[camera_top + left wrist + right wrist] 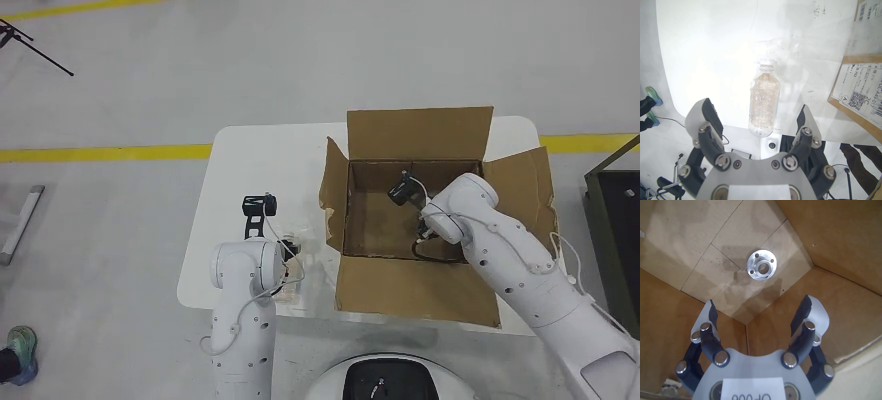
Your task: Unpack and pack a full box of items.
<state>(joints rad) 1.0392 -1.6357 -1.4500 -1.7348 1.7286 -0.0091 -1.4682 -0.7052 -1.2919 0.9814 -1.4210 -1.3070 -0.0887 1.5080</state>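
We see hard glare bleaching the white worktop (pixel 706 47) in the left wrist view, so the clear bottle (pixel 763 102) almost melts into it. Inside the box (pixel 829 237) the light is dimmer; the metal flange (pixel 762 266) glints, and soft shadows of the right tool (pixel 759 305) fall beside it.

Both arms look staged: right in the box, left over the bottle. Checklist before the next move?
1. Right gripper open and empty: ok.
2. Metal flange flat on the floor of the cardboard box, in line with the right gripper, not touched: ok.
3. Finger room around the flange, which lies near a box corner: ok.
4. Left gripper open and empty: ok.
5. Clear plastic bottle lying capped on the white table, lined up between the open fingers: ok.
6. Bottle base fully on the table at the edge toward the robot: cannot tell.
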